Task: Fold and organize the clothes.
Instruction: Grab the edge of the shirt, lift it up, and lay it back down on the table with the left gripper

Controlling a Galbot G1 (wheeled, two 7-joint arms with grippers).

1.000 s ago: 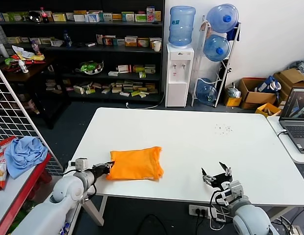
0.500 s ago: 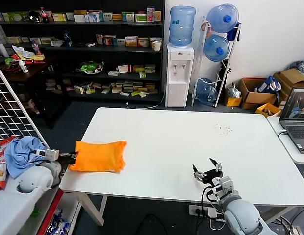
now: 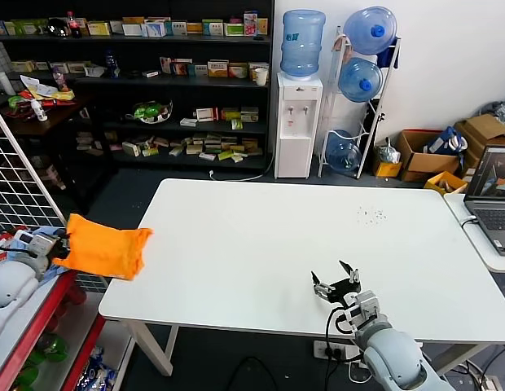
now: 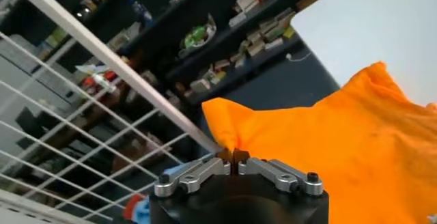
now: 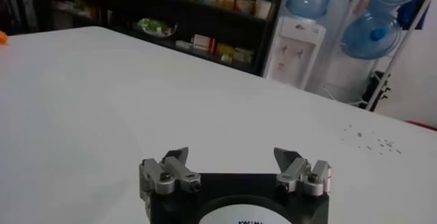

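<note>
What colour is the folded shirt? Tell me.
Bright orange T-shirt, clearest in the head view, pinched by the left gripper.

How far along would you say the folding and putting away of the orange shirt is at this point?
Folding looks done: the orange T-shirt is a compact bundle. In hand: the left claw pinches its edge, holding it past the white table's left edge, over the red side table. Left: setting it down. The right claw waits open.

High head view, two close wrist views
</note>
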